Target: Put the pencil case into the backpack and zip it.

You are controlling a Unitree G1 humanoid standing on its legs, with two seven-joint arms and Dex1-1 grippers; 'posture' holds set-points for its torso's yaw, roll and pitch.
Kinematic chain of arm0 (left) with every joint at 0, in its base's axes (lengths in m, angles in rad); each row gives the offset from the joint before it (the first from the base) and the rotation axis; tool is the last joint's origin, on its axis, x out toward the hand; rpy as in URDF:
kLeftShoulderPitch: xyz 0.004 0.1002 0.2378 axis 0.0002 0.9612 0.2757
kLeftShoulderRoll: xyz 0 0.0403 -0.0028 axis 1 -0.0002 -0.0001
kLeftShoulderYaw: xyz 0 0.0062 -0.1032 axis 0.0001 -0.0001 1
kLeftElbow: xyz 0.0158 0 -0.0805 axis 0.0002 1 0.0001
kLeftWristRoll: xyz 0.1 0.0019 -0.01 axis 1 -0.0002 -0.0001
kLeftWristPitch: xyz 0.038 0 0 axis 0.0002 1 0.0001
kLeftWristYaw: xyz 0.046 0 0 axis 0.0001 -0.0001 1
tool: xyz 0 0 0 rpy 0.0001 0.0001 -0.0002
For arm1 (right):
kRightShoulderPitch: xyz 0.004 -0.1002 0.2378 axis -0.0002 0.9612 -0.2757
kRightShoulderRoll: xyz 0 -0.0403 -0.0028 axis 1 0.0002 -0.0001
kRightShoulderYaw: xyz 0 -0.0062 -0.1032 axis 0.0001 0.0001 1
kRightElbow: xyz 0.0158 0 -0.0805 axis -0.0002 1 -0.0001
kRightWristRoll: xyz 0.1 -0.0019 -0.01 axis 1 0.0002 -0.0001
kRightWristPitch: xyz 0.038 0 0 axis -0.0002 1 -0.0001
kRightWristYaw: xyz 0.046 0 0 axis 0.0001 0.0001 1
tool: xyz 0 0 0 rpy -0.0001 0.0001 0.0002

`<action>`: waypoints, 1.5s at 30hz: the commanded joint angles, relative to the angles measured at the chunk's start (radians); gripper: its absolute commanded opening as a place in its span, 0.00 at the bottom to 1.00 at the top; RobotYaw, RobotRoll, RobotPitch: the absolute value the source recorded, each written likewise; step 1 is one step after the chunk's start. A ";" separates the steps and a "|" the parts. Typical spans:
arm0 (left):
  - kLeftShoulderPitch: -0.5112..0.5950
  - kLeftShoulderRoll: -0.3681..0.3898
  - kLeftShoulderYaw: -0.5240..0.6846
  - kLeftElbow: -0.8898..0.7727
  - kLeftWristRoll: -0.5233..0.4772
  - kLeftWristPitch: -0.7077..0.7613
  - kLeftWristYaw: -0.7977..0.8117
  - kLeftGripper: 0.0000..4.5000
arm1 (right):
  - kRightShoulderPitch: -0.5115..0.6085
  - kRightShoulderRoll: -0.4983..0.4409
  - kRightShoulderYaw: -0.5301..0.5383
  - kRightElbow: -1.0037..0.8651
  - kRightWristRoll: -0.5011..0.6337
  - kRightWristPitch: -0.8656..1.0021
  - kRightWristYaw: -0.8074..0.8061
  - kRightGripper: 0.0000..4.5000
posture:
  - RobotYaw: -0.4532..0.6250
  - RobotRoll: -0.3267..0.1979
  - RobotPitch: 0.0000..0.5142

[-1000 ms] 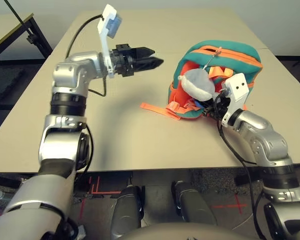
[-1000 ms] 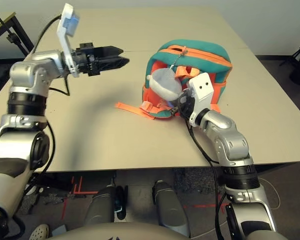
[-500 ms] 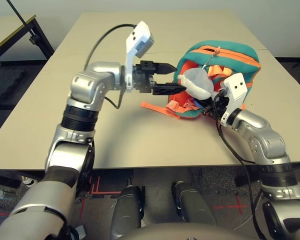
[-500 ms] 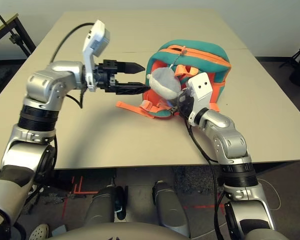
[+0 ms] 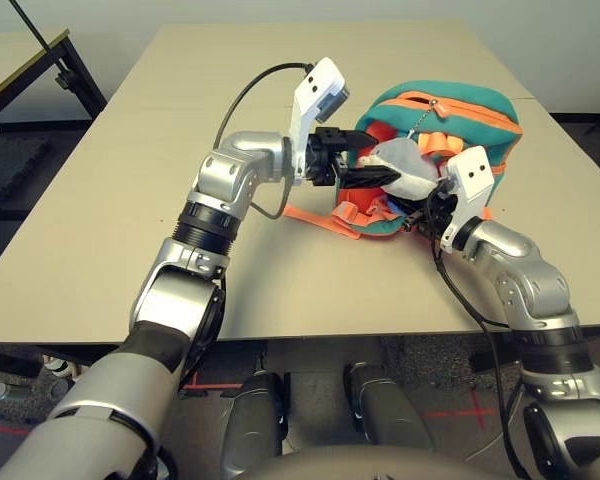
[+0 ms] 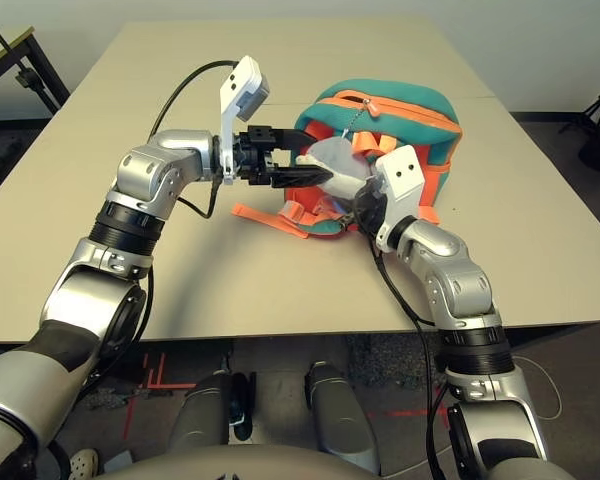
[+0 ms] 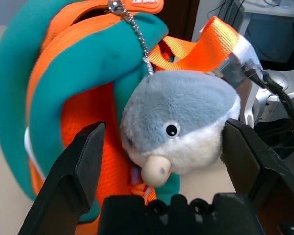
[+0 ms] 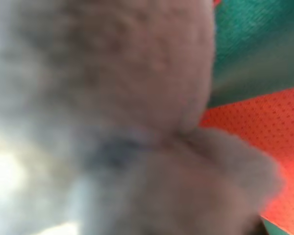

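Backpack (image 5: 460, 130) slumped at table's (image 5: 130, 200) two o'clock, left gripper (image 7: 161, 161) spread wide around its plush toy (image 7: 181, 127).
Soft and light, the bag likely sags; its orange zipper trim looks the firmest hold. Right gripper (image 6: 365, 208), pinched together, presses its near side. Open tabletop lies toward nine o'clock. Pencil case probably inside.

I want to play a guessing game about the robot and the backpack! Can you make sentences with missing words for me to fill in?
1. The backpack is teal and ____.
2. The plush toy hangs from the backpack on a beaded ____.
3. The left gripper has its black fingers spread ____ on either side of the toy.
4. The backpack rests on a ____.

Missing words: orange; chain; open; table
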State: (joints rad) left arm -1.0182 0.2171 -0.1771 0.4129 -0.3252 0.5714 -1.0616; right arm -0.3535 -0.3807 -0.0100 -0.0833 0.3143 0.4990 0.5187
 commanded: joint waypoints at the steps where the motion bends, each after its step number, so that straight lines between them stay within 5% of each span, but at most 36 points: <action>1: -0.010 -0.005 -0.009 0.005 0.001 0.011 -0.012 1.00 | 0.023 0.005 0.031 0.020 -0.016 0.029 0.002 0.03 | 0.20 0.62 0.18; 5: -0.002 -0.006 -0.007 -0.007 -0.009 0.031 -0.025 1.00 | 0.022 0.008 0.033 0.023 -0.018 0.028 0.003 0.03 | 0.21 0.62 0.19; 7: 0.003 -0.009 -0.001 -0.013 -0.015 0.043 -0.021 0.92 | 0.021 0.010 0.034 0.025 -0.020 0.027 0.004 0.03 | 0.21 0.62 0.19; 18: 0.007 -0.005 -0.005 -0.012 -0.019 0.075 -0.018 0.07 | 0.020 0.011 0.036 0.025 -0.023 0.027 0.007 0.03 | 0.21 0.62 0.19; 30: -0.023 0.030 0.081 -0.068 -0.059 0.125 0.040 0.06 | 0.020 0.012 0.038 0.030 -0.025 0.024 0.007 0.03 | 0.21 0.62 0.20; 36: -0.060 0.123 0.185 -0.091 -0.083 0.162 0.112 0.06 | 0.021 0.014 0.040 0.035 -0.026 0.021 0.007 0.03 | 0.22 0.62 0.20; 45: -0.111 0.293 0.294 0.123 -0.058 0.087 0.176 0.06 | 0.003 0.017 0.054 0.066 -0.029 0.006 0.020 0.03 | 0.24 0.62 0.20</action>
State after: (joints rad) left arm -1.1175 0.4659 0.0597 0.5062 -0.3954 0.6926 -0.9218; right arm -0.3771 -0.3645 0.0201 -0.0719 0.3065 0.4744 0.5320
